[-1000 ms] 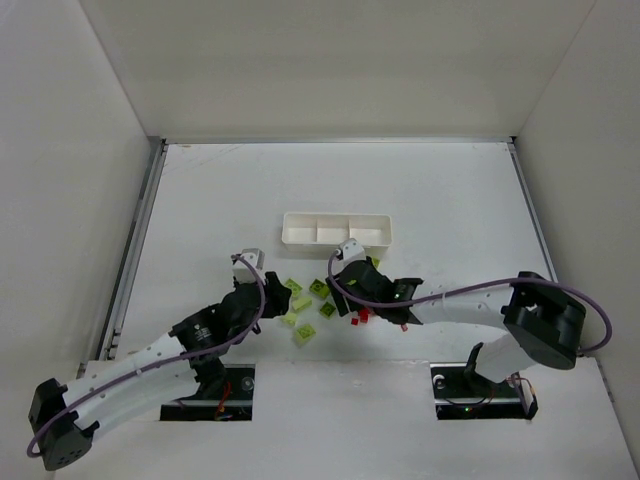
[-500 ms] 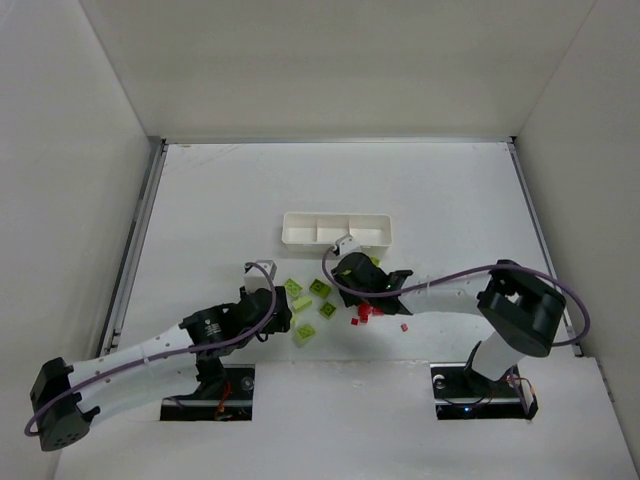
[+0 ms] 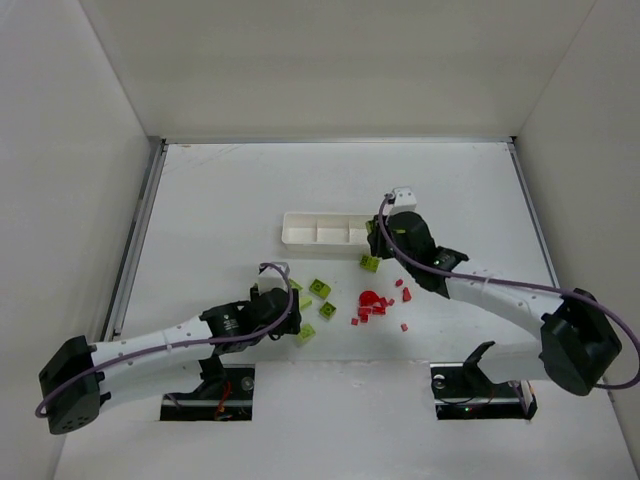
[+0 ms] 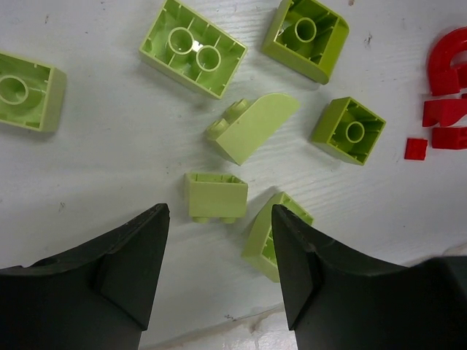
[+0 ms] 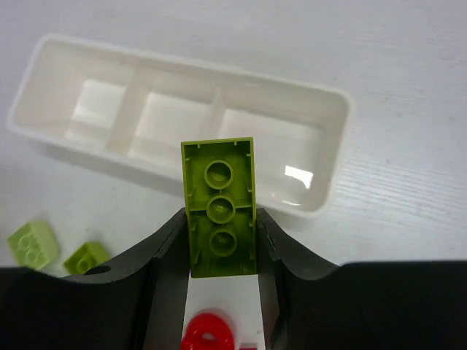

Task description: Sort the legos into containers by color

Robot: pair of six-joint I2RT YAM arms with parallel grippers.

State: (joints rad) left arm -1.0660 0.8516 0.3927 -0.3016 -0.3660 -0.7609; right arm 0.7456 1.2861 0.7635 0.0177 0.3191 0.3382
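My right gripper (image 5: pixel 219 219) is shut on a long lime-green lego (image 5: pixel 219 197), its hollow underside facing the camera. It hangs just in front of the white container tray (image 5: pixel 332 182), near the tray's right compartment. All three compartments look bare. From above, this right gripper (image 3: pixel 383 252) and its green lego (image 3: pixel 370 263) sit by the tray (image 3: pixel 300 228). My left gripper (image 4: pixel 219 211) is open low over several green legos. A small green lego (image 4: pixel 216 197) lies between its fingertips, and another (image 4: pixel 271 233) touches the right finger. From above, that left gripper (image 3: pixel 298 316) is near the front edge.
Tiny red legos and a rounder red piece (image 3: pixel 369 299) lie scattered between the arms, the round one also under the right gripper (image 5: pixel 208 334). More green legos (image 3: pixel 320 288) lie left of them. Red pieces (image 4: pixel 446 69) sit at the left wrist view's right edge.
The right gripper closed on a green lego and carried it back and right toward the tray. The left arm came down over the green legos, and its jaws widened.
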